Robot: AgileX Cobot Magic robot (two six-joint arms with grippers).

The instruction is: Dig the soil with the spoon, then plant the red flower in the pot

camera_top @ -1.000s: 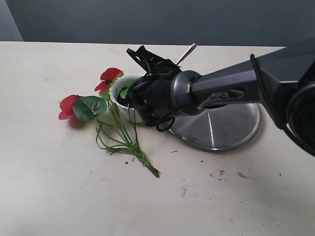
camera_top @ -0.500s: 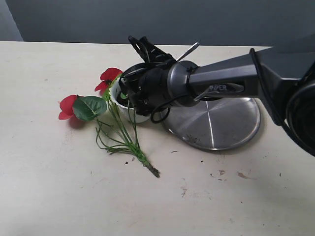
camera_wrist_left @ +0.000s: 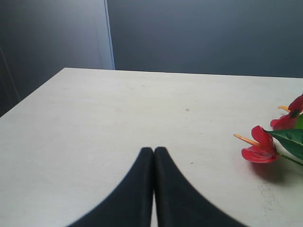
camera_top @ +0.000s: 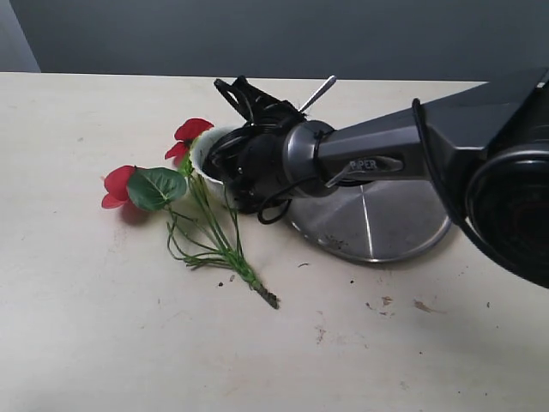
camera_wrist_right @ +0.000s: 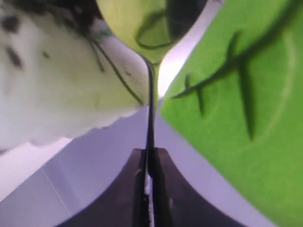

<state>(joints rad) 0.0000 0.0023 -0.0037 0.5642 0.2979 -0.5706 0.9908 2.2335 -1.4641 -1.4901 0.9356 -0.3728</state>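
Observation:
The white pot [camera_top: 204, 151] stands beside the steel plate, half hidden by my right gripper [camera_top: 227, 172], which reaches into it from the right. That gripper [camera_wrist_right: 150, 151] is shut on the spoon [camera_wrist_right: 150, 113], seen edge-on, with its bowl [camera_wrist_right: 147, 28] down in the pot by dark soil [camera_wrist_right: 71, 10]. The handle's end [camera_top: 319, 91] sticks up behind the wrist. The red flower [camera_top: 190, 130] lies flat on the table against the pot, its stems [camera_top: 225, 249] running toward the front. My left gripper [camera_wrist_left: 154, 150] is shut and empty, well above bare table, the flower's blooms [camera_wrist_left: 258, 147] off to one side.
A large round steel plate [camera_top: 390, 225] with soil specks lies right of the pot, partly under my right arm. Soil crumbs [camera_top: 382, 302] are scattered on the table in front of it. A green leaf [camera_wrist_right: 236, 94] fills one side of the right wrist view.
My right gripper has shifted left and turned over the pot with the spoon; the handle's end moved slightly left. The flower and the plate have stayed put.

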